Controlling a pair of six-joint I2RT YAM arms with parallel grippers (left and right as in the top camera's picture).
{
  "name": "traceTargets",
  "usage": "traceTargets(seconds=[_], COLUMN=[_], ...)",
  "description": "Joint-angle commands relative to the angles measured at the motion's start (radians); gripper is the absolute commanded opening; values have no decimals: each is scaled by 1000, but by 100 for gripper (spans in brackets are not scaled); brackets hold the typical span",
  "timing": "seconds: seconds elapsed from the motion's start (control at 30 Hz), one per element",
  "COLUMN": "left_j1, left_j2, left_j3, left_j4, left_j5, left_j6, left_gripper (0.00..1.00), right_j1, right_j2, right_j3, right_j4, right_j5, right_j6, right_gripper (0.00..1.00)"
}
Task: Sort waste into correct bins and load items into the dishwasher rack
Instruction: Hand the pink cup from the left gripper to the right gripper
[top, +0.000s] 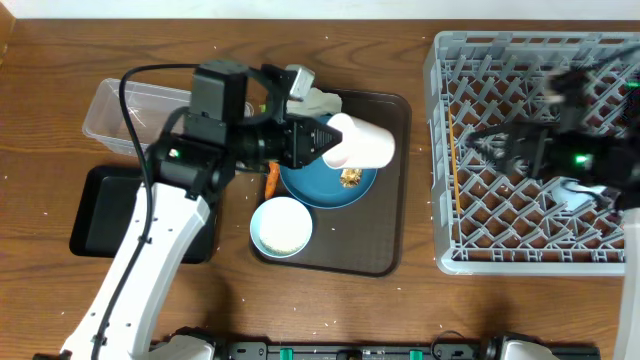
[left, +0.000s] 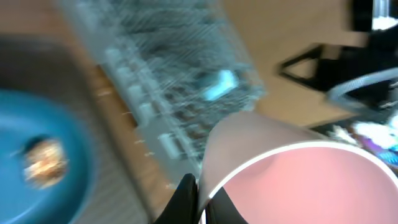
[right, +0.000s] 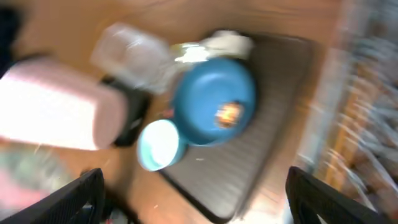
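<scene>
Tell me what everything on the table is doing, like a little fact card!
left fingers: shut on the pink cup, held sideways over the blue dish
right fingers: open, holding nothing, over the grey rack
blue dish: on the brown serving tray, with a brown food lump on it
white bowl: on the serving tray, beside the dish
carrot: at the dish's left edge
tissue: at the serving tray's far edge
bins: clear tub and black tray, left of the serving tray
</scene>
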Motion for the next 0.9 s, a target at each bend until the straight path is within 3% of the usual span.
traceTargets(seconds=[0.0, 0.13, 0.43, 0.63, 0.77, 0.8, 0.83, 0.87], left_j1=[26, 26, 7, 4, 4, 4, 4, 4], left_j2=[5, 5, 5, 5, 5, 5, 5, 5], left_j3=[5, 5, 5, 5, 5, 5, 5, 5], left_j4=[64, 137, 147, 170, 212, 228, 238, 248], left_j5=[352, 470, 484, 480, 472, 472, 472, 472], left_j6=[0, -4, -3, -3, -4, -5, -5, -5], left_gripper=[6, 6, 6, 6, 6, 9, 39, 62], right_j1=[116, 224, 385, 432, 430, 430, 428, 425], right_j2=[-2, -2, 1, 3, 2, 1, 0, -2], right_j3=[6, 6, 6, 6, 6, 6, 6, 6], right_j4=[21, 92, 177, 175, 164, 165, 165, 165], right_j5=[-241, -318, -384, -269, -220, -220, -219, -219], right_j6=[-194, -242, -307, -268, -261, -261, -261, -256], right_gripper=[85, 84, 82, 59, 53, 52, 52, 50])
